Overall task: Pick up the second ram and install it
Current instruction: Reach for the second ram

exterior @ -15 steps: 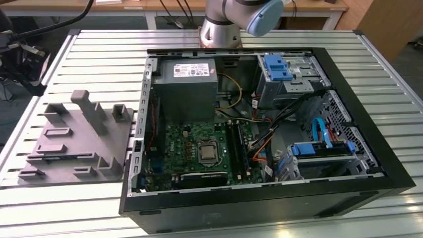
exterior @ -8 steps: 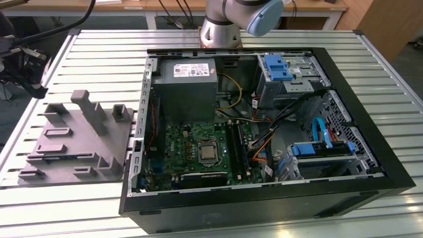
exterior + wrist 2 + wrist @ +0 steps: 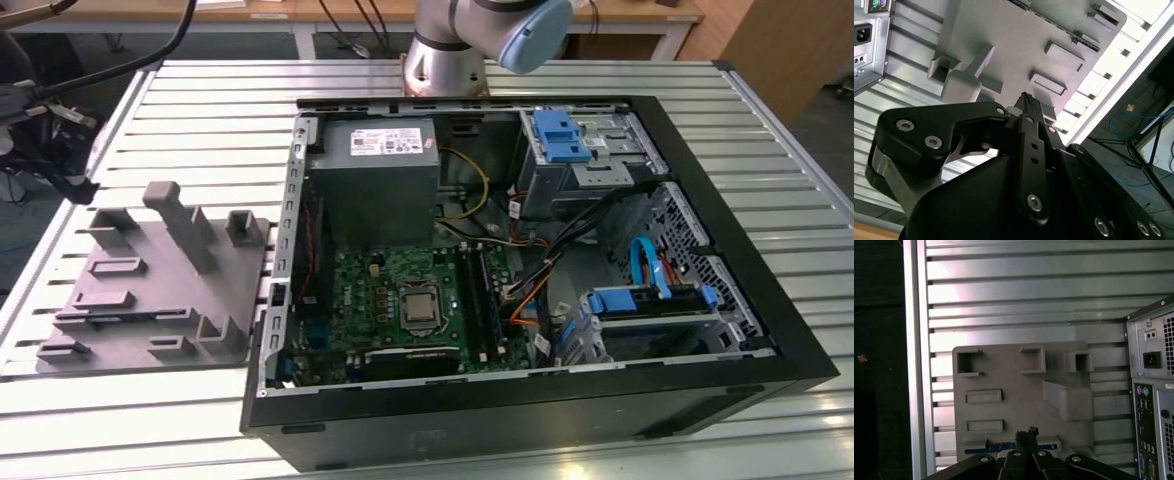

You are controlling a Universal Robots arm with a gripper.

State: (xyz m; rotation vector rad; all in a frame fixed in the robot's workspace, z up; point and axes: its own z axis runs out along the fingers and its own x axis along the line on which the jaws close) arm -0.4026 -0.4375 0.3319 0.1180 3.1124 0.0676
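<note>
– Grey plastic tray [image 3: 154,290] is what you have at the exterior view's left, on the slatted metal counter [image 3: 200,90]. The second ram [image 3: 996,447] lies edge-on in the tray's long slot. In the first wrist view it is a thin dark bar with a bluish face.

– And the claw?

– Your claw [image 3: 1027,434] hangs over that tray. In the first wrist view its tips show across the ram, covering part of its middle. In both wrist views the fingers [image 3: 1030,135] look pressed together, with nothing pinched between them.

– What lies further right?

– Just beside the tray you have the open computer case [image 3: 534,410], lying with its open side up. At the back on its left stands the grey power supply [image 3: 374,165], and in front of that is the green motherboard [image 3: 360,290] with its processor socket [image 3: 420,305]. The long dark memory slots [image 3: 483,290] run just beside the socket; you cannot tell whether any of them is filled. Past them, on the case's right, are the blue drive caddies [image 3: 561,135]. Your arm's base [image 3: 454,45] stands on the counter behind the case.
</note>
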